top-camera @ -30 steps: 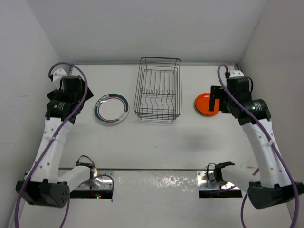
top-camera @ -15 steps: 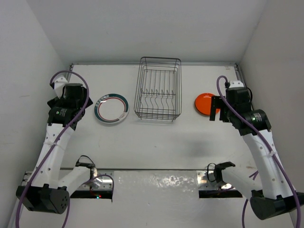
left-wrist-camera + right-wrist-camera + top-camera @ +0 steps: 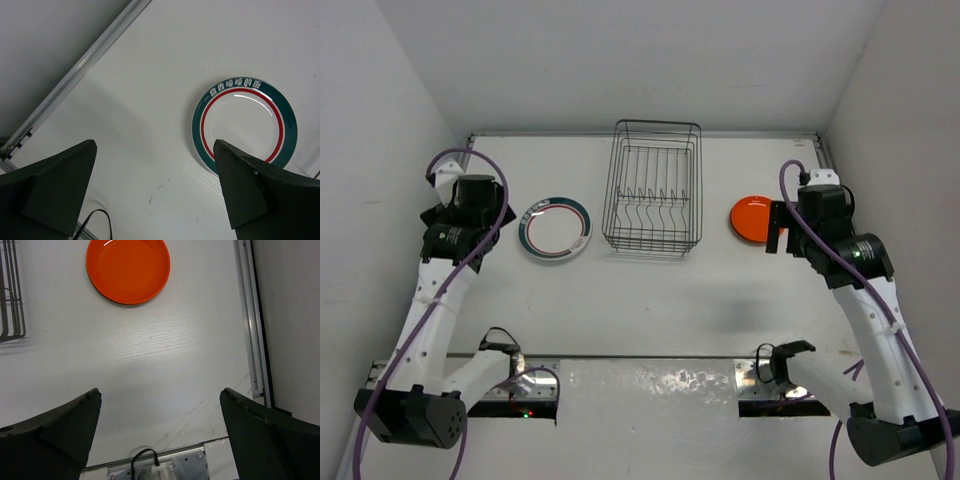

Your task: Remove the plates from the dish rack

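The dish rack of dark wire stands at the back middle of the table, and I see no plates in it. A white plate with teal-and-red rim rings lies flat to the left of the rack; it also shows in the left wrist view. An orange plate lies flat to the right of the rack, and also shows in the right wrist view. My left gripper is open and empty, left of the ringed plate. My right gripper is open and empty, hovering just near of the orange plate.
A metal rail runs along the table's right edge and another along the left edge. White walls close in the back and both sides. Two metal mounting plates with cables sit at the near edge, one left and one right. The rack's corner shows at far left of the right wrist view.
Both arms have drawn back a little toward the near side, away from the plates. Both plates and the rack have stayed in place.
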Action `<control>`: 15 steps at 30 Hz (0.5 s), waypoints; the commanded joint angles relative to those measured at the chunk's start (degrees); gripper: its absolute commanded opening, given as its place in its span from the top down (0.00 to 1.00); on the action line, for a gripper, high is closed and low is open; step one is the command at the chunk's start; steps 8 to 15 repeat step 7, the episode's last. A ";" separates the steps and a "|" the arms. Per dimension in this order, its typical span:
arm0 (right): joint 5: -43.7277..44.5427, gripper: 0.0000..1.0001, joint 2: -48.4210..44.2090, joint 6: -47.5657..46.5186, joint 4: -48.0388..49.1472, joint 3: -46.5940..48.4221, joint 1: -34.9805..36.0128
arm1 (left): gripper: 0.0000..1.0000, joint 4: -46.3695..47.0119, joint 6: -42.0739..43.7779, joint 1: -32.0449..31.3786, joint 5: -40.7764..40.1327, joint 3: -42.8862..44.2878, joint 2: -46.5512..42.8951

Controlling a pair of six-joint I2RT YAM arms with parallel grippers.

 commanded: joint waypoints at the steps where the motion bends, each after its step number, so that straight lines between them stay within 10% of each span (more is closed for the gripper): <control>1: 2.14 0.01 -0.91 0.19 1.73 0.84 0.43 | 0.00 0.85 -0.54 0.08 -0.51 2.56 0.22; 15: 2.58 0.01 -1.35 0.37 1.73 1.11 0.43 | 0.00 0.94 -0.72 -0.01 -0.42 3.00 0.57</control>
